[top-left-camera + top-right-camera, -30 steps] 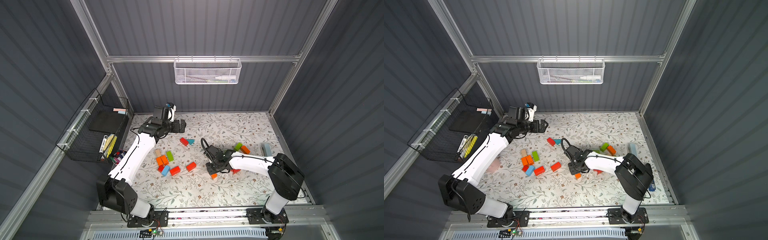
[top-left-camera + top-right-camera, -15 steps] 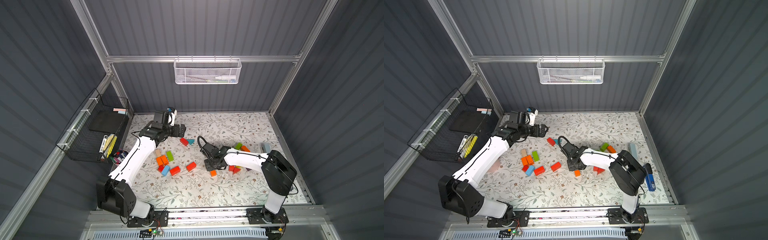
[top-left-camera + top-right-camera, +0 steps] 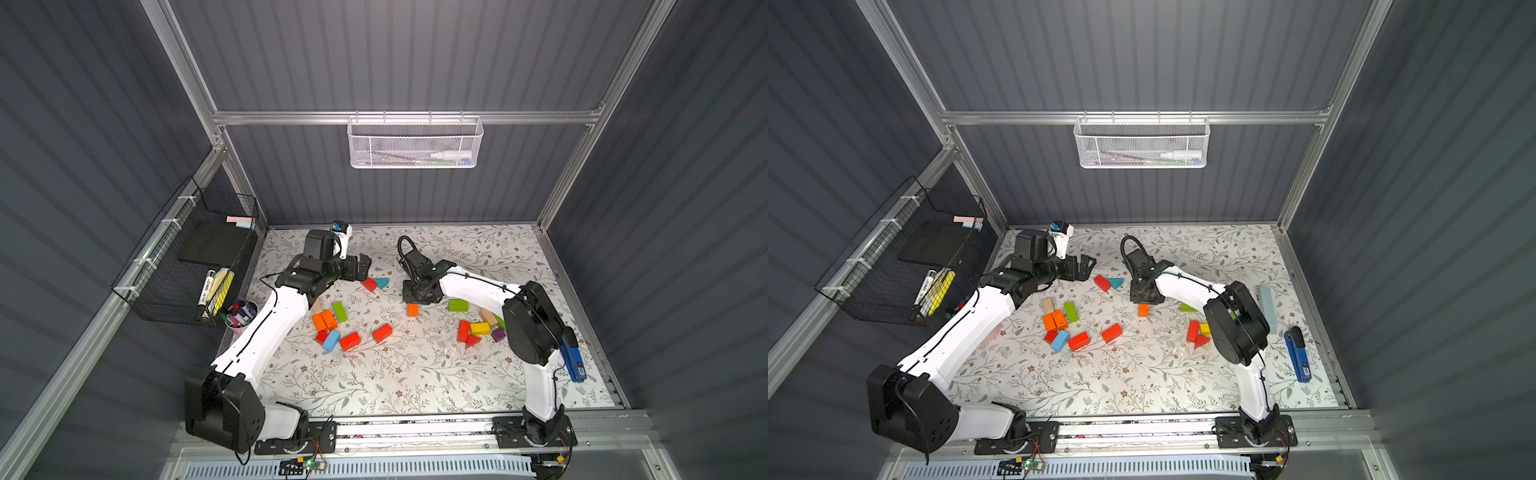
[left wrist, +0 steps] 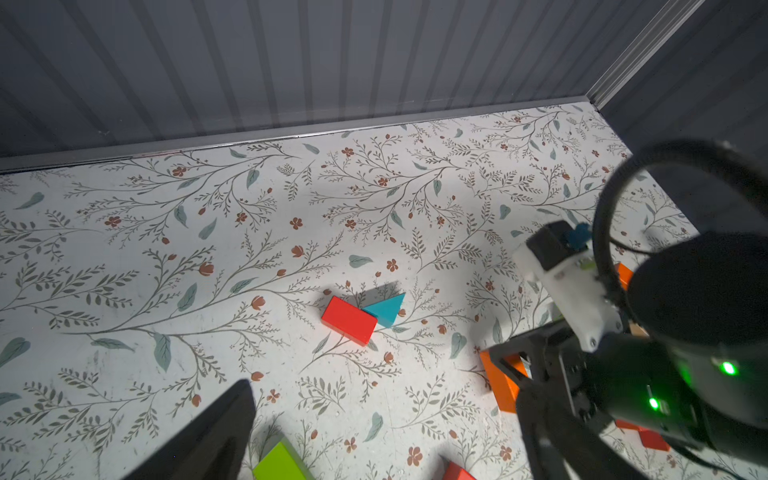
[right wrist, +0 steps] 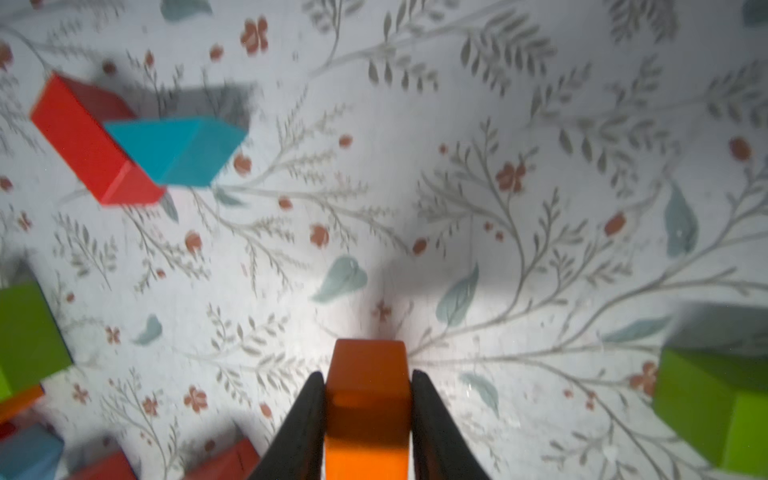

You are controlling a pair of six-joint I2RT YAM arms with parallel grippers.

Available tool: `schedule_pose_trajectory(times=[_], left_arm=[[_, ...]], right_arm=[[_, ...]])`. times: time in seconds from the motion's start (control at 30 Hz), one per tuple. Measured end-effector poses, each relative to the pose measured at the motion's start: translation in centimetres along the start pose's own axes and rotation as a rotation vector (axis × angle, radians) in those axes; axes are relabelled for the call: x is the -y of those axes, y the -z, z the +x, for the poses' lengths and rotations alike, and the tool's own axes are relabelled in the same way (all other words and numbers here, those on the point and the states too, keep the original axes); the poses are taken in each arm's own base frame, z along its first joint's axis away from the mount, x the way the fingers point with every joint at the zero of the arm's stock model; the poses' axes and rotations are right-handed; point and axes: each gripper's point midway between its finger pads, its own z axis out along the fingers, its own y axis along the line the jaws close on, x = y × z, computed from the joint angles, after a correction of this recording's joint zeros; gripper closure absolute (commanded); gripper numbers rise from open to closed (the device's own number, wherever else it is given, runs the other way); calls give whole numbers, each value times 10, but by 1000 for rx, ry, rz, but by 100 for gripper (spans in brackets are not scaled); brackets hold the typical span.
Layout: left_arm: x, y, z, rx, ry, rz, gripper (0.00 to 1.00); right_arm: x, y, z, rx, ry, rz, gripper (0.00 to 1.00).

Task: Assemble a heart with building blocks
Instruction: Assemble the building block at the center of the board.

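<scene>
near the middle of the desk (image 3: pixel 415 374), my right fingers (image 5: pixel 305 419) clamp the orange block (image 5: pixel 365 395) (both sides pressed); my left fingers (image 4: pixel 216 436) hang spread wide near the red brick (image 4: pixel 349 320) and teal wedge (image 4: pixel 384 309).

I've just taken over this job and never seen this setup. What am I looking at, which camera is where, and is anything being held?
Two white robot arms stand at the near edge of a flowered table. Two pictures look down from overhead, side by side; the other two come from cameras on each arm's wrist. Coloured wooden blocks lie scattered on the table, among them a red block touching a teal wedge. The left hand is open and empty. The right hand grips an orange block between its fingers.
</scene>
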Motion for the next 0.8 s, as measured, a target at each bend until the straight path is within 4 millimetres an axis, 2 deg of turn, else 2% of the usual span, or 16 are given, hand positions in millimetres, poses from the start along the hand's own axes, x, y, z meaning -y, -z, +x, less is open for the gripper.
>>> schedule_pose_trajectory(times=[0.1,0.2,0.43,0.8], left_arm=[[-1,2,4,1,0,-7,1],[-3,9,-1,25,-3,-20,1],[-1,30,-18,109,-11,-27,1],[-1,29,-17,110,-10,-24,1]], right_arm=[[-8,-8,-27,17,-62,-13,71],[-14,-16,-41,21,-120,-31,71],[-21,-45,-35,-36,-264,-51,73],[-34,-48,-49,5,-452,-113,72]])
